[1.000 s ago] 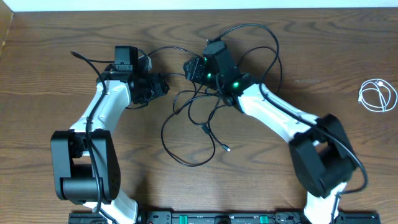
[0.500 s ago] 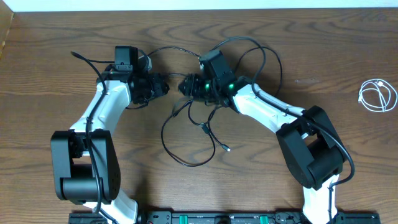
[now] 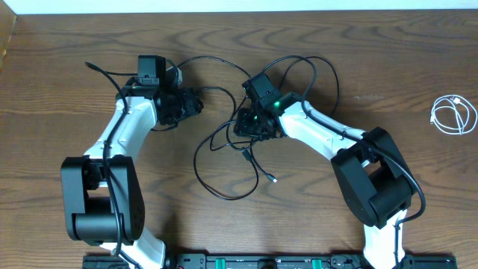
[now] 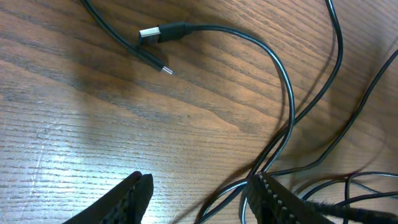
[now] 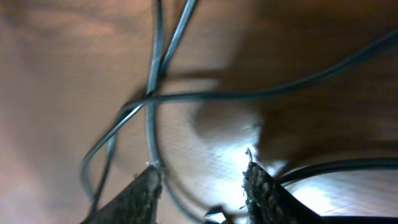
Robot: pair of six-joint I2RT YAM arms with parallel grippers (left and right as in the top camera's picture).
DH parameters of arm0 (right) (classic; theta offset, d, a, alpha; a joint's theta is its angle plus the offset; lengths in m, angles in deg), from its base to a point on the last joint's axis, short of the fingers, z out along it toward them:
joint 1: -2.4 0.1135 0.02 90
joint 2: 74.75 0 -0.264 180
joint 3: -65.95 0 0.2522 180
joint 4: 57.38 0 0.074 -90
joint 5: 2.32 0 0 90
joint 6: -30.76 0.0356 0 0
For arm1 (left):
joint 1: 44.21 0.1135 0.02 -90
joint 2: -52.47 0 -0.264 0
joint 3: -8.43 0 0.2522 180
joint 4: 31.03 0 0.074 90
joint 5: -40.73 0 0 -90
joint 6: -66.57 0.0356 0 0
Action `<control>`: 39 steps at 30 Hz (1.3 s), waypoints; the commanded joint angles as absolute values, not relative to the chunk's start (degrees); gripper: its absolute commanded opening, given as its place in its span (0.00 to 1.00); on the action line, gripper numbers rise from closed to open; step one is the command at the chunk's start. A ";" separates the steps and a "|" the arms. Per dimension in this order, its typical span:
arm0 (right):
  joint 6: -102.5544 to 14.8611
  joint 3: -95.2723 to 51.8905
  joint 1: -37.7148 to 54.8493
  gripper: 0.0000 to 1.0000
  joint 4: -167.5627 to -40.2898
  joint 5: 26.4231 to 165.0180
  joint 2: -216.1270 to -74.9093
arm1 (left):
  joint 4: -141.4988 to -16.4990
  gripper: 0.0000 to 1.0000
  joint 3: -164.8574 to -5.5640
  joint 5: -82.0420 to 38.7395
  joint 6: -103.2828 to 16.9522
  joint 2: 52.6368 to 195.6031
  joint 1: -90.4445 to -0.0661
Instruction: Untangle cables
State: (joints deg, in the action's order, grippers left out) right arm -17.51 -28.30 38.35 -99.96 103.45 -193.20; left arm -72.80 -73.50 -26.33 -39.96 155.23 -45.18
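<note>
Overhead, black cables: two black cables lie looped over each other in the middle of the frame. The heap runs from the upper middle down to one wide loop at the lower middle.
Crossing and tool: the tightest crossing sits right under the right gripper. We judge the right arm, reaching in from the right of the frame, the nearer one.
Right gripper, wrist view: the right gripper has its jaws apart with nothing pinched. One strand runs down just inside the left-hand finger, and others cross toward the upper left of that frame.
Left gripper: the left gripper waits just left of the heap. In its wrist view we see the jaws about half open, with bare table between them. Strands bunch beside the right-hand finger, and we see no grip.
Plug ends: two plug ends lie free in the upper left of the left wrist frame.
White cable: the white cable is coiled at the right edge, well apart from the heap.
In the way: the upper loops arch close over the right arm, so we expect a pull there to drag them.
</note>
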 commanded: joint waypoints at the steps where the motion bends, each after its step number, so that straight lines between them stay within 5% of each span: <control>1: -18.60 -28.24 39.64 0.39 -100.09 93.50 -193.92 | -72.74 0.54 -73.63 -26.88 -40.05 155.78 -45.31; 6: -18.21 -28.24 39.96 0.36 -100.09 92.47 -195.60 | -72.74 0.54 -73.63 -26.88 -40.05 155.78 -45.31; 10: -15.28 -28.24 39.83 0.48 -98.49 92.52 -196.63 | -72.74 0.54 -73.63 -26.88 -40.07 155.78 -45.31; 16: -10.76 -28.26 39.20 0.49 -93.18 93.13 -196.52 | -72.74 0.54 -73.63 -26.88 -40.07 155.78 -45.31; 29: 13.62 -28.26 39.90 0.34 -92.88 88.32 -196.61 | -72.72 0.54 -73.63 -26.88 -40.07 155.78 -45.31; 36: 20.22 -28.26 41.28 0.50 -89.77 88.50 -196.61 | -72.72 0.54 -73.63 -26.88 -40.07 155.78 -45.31; 39: 20.19 -28.26 41.56 0.48 -90.65 88.39 -196.61 | -72.72 0.54 -73.63 -26.88 -40.07 155.78 -45.31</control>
State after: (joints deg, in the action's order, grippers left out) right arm 17.18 -28.37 41.04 -90.12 89.35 -195.36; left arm -72.78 -73.50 -26.31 -39.96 155.26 -45.18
